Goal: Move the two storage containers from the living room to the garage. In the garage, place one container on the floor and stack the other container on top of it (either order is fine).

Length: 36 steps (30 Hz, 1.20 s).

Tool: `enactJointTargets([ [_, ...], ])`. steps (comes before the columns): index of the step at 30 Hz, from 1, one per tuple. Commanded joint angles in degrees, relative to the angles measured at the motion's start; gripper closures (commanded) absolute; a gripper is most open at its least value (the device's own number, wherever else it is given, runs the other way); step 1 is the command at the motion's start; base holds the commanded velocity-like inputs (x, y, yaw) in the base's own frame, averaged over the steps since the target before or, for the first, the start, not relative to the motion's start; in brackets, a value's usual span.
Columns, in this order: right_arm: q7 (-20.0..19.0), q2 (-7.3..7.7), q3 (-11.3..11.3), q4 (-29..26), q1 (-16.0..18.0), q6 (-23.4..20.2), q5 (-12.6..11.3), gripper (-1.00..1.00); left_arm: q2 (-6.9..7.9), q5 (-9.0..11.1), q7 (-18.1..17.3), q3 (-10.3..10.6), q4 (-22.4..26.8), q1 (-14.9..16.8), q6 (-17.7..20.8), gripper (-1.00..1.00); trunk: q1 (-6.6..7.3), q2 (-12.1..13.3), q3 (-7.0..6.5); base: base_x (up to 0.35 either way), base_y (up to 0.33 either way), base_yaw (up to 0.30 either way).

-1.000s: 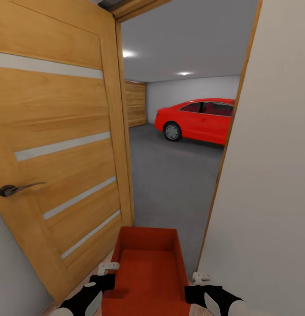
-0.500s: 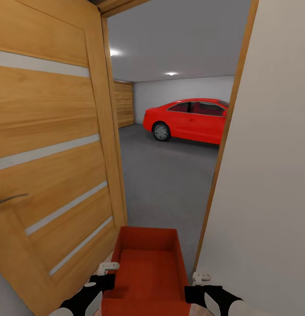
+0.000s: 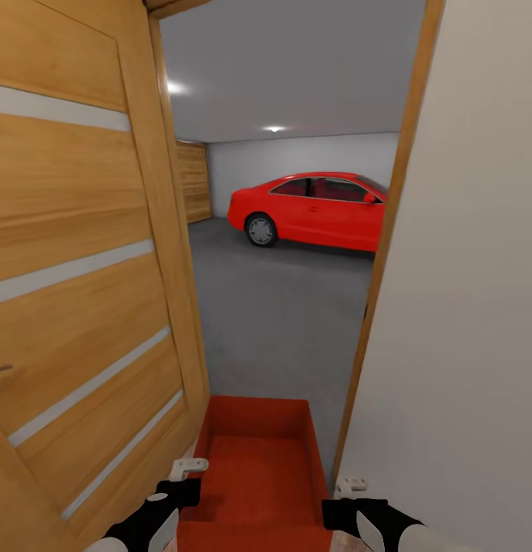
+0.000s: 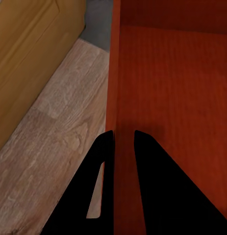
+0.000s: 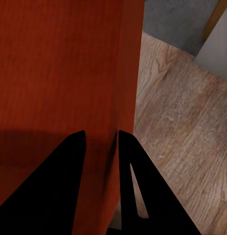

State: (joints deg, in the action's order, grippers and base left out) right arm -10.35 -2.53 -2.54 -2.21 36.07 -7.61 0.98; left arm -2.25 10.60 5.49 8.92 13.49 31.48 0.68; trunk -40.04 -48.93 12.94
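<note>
Both grippers, left (image 4: 124, 139) and right (image 5: 101, 137), clamp one bin's (image 3: 258, 460) side walls over wood floor (image 4: 59, 137); garage (image 3: 297, 153), one car (image 3: 312, 208) ahead.

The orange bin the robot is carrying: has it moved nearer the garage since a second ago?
Yes. The storage container has advanced with the robot toward the doorway: the wooden door has slid left and its handle has nearly gone from view.

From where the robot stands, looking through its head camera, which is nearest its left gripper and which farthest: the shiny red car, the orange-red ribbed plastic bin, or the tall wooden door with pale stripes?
1. Orange-red ribbed plastic bin: held by the left gripper, on its left wall.
2. Tall wooden door with pale stripes: alongside, to the left.
3. Shiny red car: far ahead, across the grey floor.
</note>
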Motion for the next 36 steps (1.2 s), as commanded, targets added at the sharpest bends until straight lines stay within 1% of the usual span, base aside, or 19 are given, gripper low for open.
enactJointTargets([
  [1, -0.2, 1.72, -1.2, -3.5, 0.0, 1.5, 0.3, 1.00, 0.06, 1.4, -1.4, 1.6, -0.1, 0.0, 0.1, 1.00, -0.02, -0.1, 0.08, 0.101, 0.119, -0.149],
  [10, -0.2, 1.70, -1.2, -3.5, 0.0, 1.5, 0.3, 1.00, 0.09, 1.4, -1.4, 1.6, -0.1, 0.0, 0.1, 1.00, -0.02, -0.1, 0.08, 0.083, 0.106, -0.071],
  [18, -0.2, 1.73, -1.2, -3.5, 0.0, 1.4, 0.3, 1.00, 0.06, 1.4, -1.4, 1.6, -0.1, 0.0, 0.1, 1.00, -0.02, -0.1, 0.08, 0.133, 0.184, -0.207],
  [25, -0.2, 1.70, -1.2, -3.5, 0.0, 1.4, 0.3, 1.00, 0.07, 1.4, -1.4, 1.6, -0.1, 0.0, 0.1, 1.00, -0.02, -0.1, 0.08, 0.027, 0.037, -0.092],
  [33, -0.2, 1.73, -1.2, -3.5, 0.0, 1.4, 0.3, 1.00, 0.06, 1.4, -1.4, 1.6, -0.1, 0.0, 0.1, 1.00, -0.02, -0.1, 0.08, 0.003, 0.077, -0.212],
  [36, -0.2, 1.73, -1.2, -3.5, 0.0, 1.4, 0.3, 1.00, 0.06, 1.4, -1.4, 1.6, -0.1, 0.0, 0.1, 1.00, -0.02, -0.1, 0.08, 0.000, 0.058, -0.109],
])
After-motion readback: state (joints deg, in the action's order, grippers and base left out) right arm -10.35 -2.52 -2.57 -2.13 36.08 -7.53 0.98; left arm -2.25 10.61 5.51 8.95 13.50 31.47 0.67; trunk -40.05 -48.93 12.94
